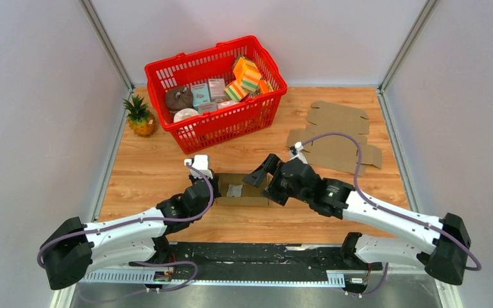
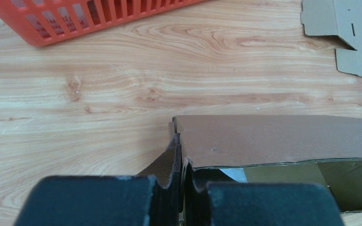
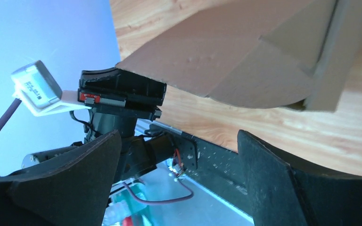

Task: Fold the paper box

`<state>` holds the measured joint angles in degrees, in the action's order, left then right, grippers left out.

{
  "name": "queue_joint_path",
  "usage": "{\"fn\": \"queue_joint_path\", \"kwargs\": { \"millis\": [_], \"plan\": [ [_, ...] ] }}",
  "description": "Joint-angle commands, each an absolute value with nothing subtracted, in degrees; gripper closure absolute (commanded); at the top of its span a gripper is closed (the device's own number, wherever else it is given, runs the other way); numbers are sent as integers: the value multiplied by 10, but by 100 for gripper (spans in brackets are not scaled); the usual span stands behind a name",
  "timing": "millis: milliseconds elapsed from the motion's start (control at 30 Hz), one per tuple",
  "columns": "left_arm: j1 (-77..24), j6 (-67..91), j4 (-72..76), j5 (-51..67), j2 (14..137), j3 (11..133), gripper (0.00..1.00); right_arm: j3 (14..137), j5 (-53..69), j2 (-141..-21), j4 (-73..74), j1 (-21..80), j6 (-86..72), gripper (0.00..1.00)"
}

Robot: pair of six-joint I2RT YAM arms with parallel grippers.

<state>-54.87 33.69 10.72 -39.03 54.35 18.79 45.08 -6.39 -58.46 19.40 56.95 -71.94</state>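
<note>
Two-arm folding station, seen from above and from both wrists. The paper box (image 1: pixel 241 190), a partly erected brown cardboard carton with its top open, lies on the wooden surface (image 1: pixel 147 173) and serves as the reference for all positions. The left arm (image 1: pixel 128 231) reaches the box from its left side. The left jaws are closed on the upright edge of the box's left wall, and the left wrist view shows that cardboard edge (image 2: pixel 176 155) pinched between the two pads. The right arm (image 1: pixel 385 215) reaches toward the box's right end. The right jaws stand wide apart with nothing between them, just beside the box's right flap (image 3: pixel 226 52), which fills the upper part of the right wrist view. Beyond the box and slightly to its left stands a red basket (image 1: pixel 231 122) of assorted goods. A small pineapple (image 1: pixel 140 117) sits farther to the left of the box. A flat cardboard blank (image 1: pixel 337 135) lies beyond the box to its right, well apart from it.
</note>
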Motion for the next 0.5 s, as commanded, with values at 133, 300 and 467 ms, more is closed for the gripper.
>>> {"fn": "queue_joint_path", "kwargs": {
  "millis": [133, 300, 467],
  "plan": [
    [-573, 330, 132, -453, 530, 181, 100, 534, -235, -670, 215, 619, -942, 13],
    [-589, 326, 144, -471, 527, 172, 100, 521, -280, -696, 187, 613, -995, 38],
    [-603, 323, 149, -496, 540, 178, 100, 538, -283, -725, 165, 611, -1004, 38]
  ]
}}
